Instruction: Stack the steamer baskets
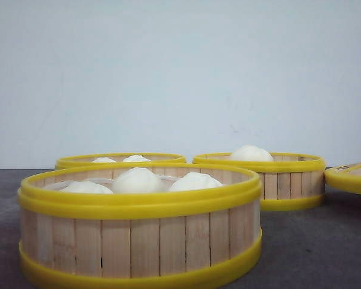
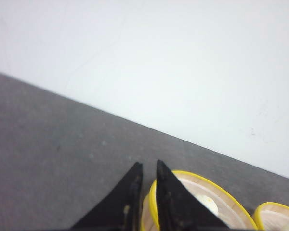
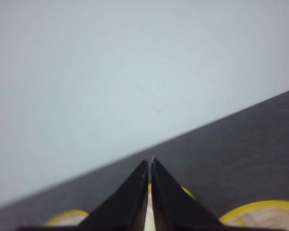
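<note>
Three steamer baskets with pale slat walls and yellow rims stand on the dark table, each holding white buns. The nearest steamer basket [image 1: 138, 232] fills the lower left of the front view. A second basket [image 1: 120, 159] peeks out behind it and a third basket [image 1: 277, 177] stands at the back right. No arm shows in the front view. My left gripper [image 2: 148, 166] hangs above a basket rim [image 2: 202, 177], its fingers almost together and holding nothing. My right gripper [image 3: 150, 162] is shut and empty, with a yellow rim [image 3: 260, 209] below it.
A flat yellow-rimmed lid [image 1: 352, 174] lies at the far right edge of the front view. A plain pale wall [image 1: 180, 72] closes the back of the table. Bare grey table surface [image 2: 48, 159] stretches beside the left gripper.
</note>
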You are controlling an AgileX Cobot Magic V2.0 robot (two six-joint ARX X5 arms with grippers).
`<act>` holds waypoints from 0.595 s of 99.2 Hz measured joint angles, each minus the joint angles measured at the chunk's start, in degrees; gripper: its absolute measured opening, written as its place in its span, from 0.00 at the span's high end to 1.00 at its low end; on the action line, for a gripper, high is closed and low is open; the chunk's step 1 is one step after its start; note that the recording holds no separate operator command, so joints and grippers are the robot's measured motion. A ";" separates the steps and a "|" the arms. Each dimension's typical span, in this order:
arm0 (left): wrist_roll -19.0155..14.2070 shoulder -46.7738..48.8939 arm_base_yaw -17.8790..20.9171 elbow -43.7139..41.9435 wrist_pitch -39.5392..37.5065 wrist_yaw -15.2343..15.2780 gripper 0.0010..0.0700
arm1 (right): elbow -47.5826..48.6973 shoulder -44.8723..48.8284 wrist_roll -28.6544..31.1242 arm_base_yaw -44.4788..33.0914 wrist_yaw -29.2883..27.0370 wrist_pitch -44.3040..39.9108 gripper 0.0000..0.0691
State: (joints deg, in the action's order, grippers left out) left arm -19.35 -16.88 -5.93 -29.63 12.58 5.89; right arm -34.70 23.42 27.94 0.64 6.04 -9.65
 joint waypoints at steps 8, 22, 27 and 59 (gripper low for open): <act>2.23 -5.18 0.00 -4.92 2.47 0.00 0.98 | -7.61 5.81 -5.18 0.00 0.00 -6.67 0.99; 4.59 -12.85 0.00 -10.01 4.52 -0.02 0.86 | -15.96 13.14 -11.93 0.00 0.07 -14.80 0.85; 5.53 -15.26 0.00 -11.06 4.76 -0.02 0.73 | -16.72 14.60 -13.05 0.13 0.24 -15.58 0.68; 9.84 -34.75 -1.77 -20.90 5.09 -2.40 0.51 | -16.81 17.79 -14.64 2.36 1.05 -15.76 0.34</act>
State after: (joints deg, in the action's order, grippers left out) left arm -9.52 -51.64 -7.70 -50.52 17.67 3.49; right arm -51.51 41.21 13.30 3.01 7.09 -25.41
